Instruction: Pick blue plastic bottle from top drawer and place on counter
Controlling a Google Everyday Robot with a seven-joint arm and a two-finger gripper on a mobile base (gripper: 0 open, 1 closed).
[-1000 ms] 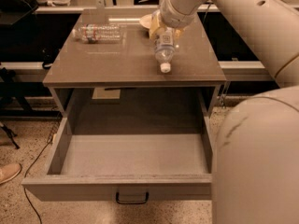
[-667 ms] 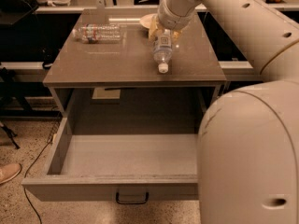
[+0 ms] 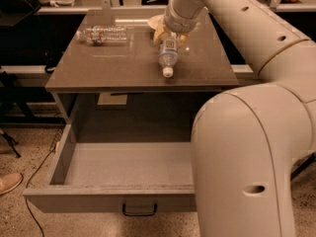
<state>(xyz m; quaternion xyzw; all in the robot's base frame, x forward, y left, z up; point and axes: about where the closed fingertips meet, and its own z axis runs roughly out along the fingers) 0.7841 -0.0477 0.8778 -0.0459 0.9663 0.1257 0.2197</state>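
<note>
As blue bottle (image 3: 168, 57) lies (on counter (image 3: 108, 68)), gripper (image 3: 170, 36) fingers (image 3: 159, 34) release it.

cam: one, high, facing down-forward | near: top drawer (image 3: 98, 201) | far: counter (image 3: 113, 68), jaws over it

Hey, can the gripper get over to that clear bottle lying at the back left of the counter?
Probably yes. The gripper sits at the blue plastic bottle's far end on the counter, and the clear bottle lies off to its left, with only bare surface between them.
</note>
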